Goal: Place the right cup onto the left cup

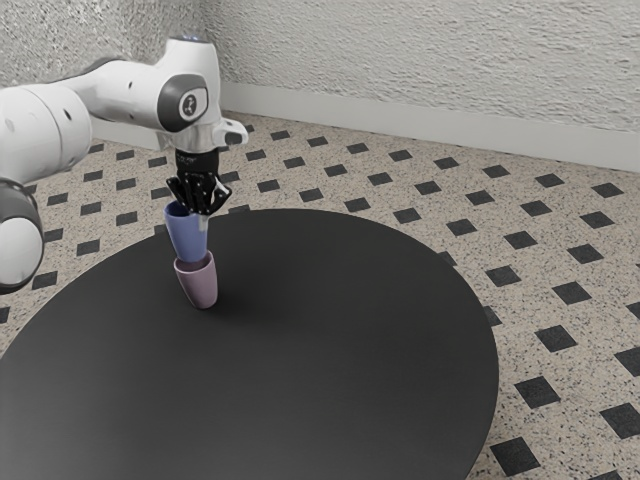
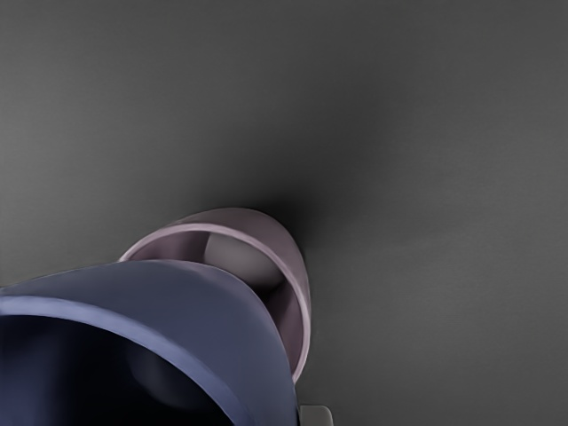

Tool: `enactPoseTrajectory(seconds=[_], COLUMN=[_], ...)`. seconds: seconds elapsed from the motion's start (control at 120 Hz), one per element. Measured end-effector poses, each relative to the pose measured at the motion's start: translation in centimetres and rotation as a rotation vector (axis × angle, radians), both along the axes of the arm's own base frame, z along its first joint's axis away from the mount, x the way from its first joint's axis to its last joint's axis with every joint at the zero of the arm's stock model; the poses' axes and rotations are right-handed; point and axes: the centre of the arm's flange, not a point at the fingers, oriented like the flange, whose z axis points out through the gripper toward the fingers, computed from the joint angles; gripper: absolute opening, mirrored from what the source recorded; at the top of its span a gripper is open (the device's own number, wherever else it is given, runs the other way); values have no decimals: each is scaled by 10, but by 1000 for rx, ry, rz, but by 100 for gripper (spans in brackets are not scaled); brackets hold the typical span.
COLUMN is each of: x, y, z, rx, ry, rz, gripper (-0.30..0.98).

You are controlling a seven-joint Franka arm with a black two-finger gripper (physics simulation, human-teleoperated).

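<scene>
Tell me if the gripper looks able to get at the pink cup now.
Probably not from above: the blue cup is in the way, between the gripper and the pink cup.

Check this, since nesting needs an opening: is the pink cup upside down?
No, the pink cup shows its open rim and inside beneath the blue cup.

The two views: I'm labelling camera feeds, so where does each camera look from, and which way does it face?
Exterior view: from the arm's side, above the table, looking down across it toward the walls; the arm enters at the view's left, with the gripper at the blue cup's rim.
Wrist view: on the arm's hand, looking down past the blue cup to the table; a small grey fingertip shows beside that cup.
Shared: both cups, blue above pink, and the tabletop.
</scene>
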Motion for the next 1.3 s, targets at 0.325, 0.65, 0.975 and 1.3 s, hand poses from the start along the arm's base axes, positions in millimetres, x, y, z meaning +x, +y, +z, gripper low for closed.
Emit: enactPoseTrajectory(seconds=[0.325,0.65,0.975,1.3], x=[1,2,4,6], y=[0,2,4,4], z=[-10,-17,-26,-37], rx=[-3,-4,-6,-10], ry=[12,20,30,43], rz=[-7,-11,-12,-13], gripper=[-10,-10,-10,-10])
